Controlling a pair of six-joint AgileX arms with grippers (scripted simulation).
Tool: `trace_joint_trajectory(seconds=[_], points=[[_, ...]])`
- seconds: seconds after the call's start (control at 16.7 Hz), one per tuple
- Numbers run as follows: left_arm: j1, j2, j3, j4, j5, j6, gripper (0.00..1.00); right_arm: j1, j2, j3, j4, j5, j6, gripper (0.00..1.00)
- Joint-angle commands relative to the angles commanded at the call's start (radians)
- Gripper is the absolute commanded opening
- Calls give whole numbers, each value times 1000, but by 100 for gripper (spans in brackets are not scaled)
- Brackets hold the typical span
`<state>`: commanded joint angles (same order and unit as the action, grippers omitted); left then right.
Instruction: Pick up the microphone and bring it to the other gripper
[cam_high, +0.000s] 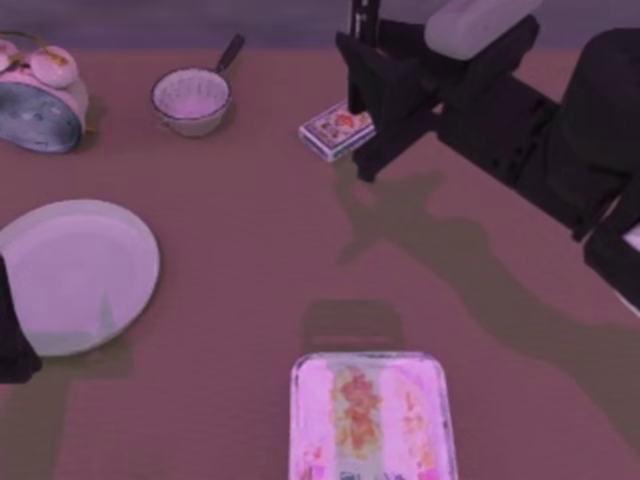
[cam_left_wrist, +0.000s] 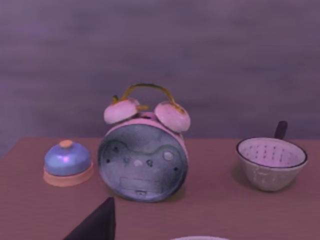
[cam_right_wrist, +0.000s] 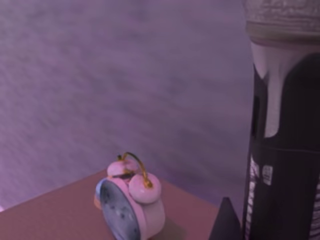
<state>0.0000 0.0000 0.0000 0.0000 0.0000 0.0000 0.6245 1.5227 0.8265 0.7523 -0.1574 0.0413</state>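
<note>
My right gripper (cam_high: 372, 112) hangs above the table's far middle, over the card box, shut on the microphone (cam_high: 359, 22). In the right wrist view the microphone (cam_right_wrist: 282, 150) stands upright and very near, a black handle with its silver-grey mesh head (cam_right_wrist: 282, 17) on top, and one dark fingertip (cam_right_wrist: 227, 222) shows beside it. The left arm (cam_high: 14, 330) is parked at the table's left edge. A single dark fingertip (cam_left_wrist: 95, 222) of it shows far to one side in the left wrist view, with nothing held.
A card box (cam_high: 337, 130) lies under the right gripper. A small strainer (cam_high: 190, 100) and a pink alarm clock (cam_high: 40, 100) stand at the far left, a blue bell (cam_left_wrist: 67, 162) beside the clock. A white plate (cam_high: 75, 270) lies at left, a food tray (cam_high: 370, 420) at front.
</note>
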Motion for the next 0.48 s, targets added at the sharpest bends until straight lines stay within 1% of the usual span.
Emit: trace_joint_trajectory(seconds=[0.36,0.48], points=[[-1,1,1,1,1,0,100,2,-2,-3,-1,2,-1,0],[-13,35,29,14,26,3,100,2,-2,-3,-1,2,-1,0]])
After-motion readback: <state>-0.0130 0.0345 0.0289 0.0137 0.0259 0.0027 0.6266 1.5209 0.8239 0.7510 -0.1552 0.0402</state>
